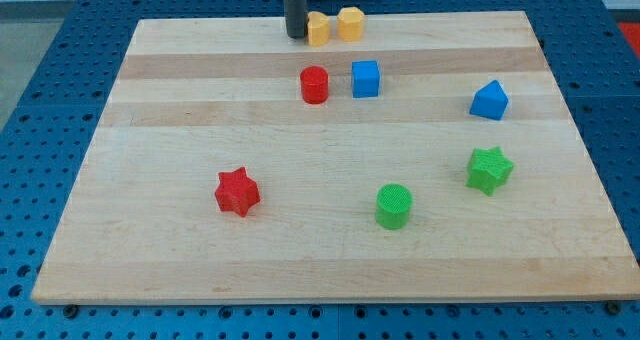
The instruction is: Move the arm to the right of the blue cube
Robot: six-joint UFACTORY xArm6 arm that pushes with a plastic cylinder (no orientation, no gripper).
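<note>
1. You had my tip [296, 35] at the board's [180, 240] top edge, touching a yellow block [318, 29].
2. Your blue cube [366, 78] sat below, to the view's right, beside the red cylinder [314, 84].

Lying on the wooden counter [180, 260]: red cylinder [314, 84] near the view's top centre; two yellow blocks [318, 28] [350, 23] sitting side by side at the top edge; blue block with a peaked top [489, 100] at right; green star [489, 169] below it; green cylinder [393, 205] and red star [237, 191] resting lower down, well apart.
</note>
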